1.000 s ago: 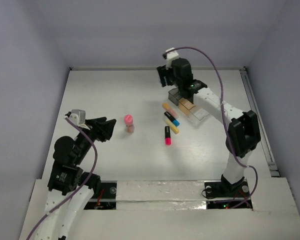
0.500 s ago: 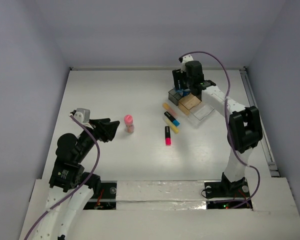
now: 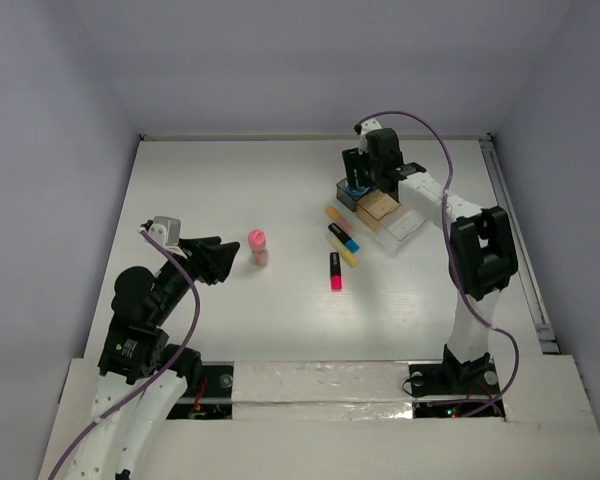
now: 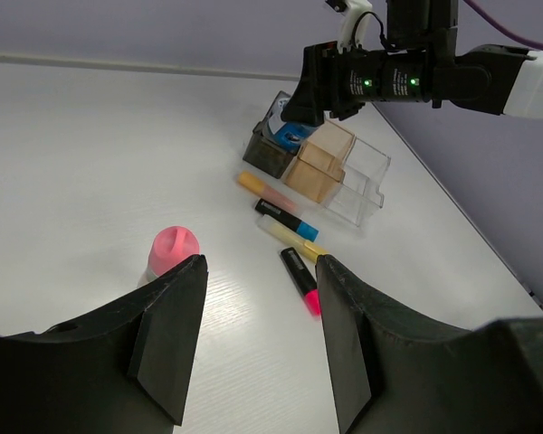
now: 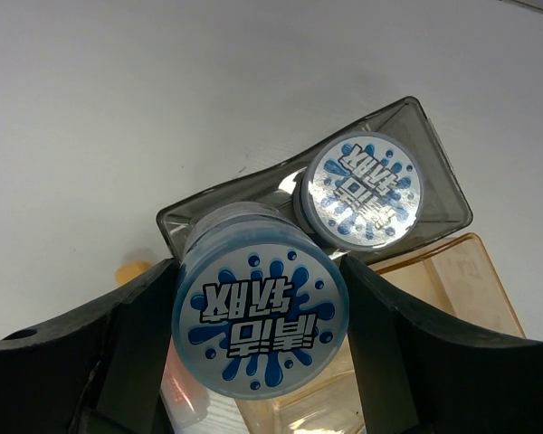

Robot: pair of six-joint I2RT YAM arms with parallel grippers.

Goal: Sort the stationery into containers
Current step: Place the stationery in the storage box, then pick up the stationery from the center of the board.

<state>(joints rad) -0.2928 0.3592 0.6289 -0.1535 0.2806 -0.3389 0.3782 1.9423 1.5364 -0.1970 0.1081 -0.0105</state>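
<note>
The two black fingers (image 5: 140,348) of the right gripper (image 5: 262,354) are closed on the side wall of a round blue-and-white plastic pot (image 5: 261,312), one finger on each side, with the printed lid facing up. The pot hangs at the near end of the dark smoky grey rectangular tray (image 5: 176,221); whether its bottom is already below the rim I cannot tell. A second round blue-and-white pot (image 5: 364,190) sits inside the same tray, very near the held one. I judge the pot to be light and stiff, with a smooth curved wall that may slip or turn, so a hold across the full width is the safe one. Beside the grey tray is the translucent amber tray (image 5: 462,289). The left gripper (image 4: 261,271) is about half open with nothing in it, near the upright pink-topped tan stick (image 4: 174,249), which probably tips easily and is best taken low on its body.
</note>
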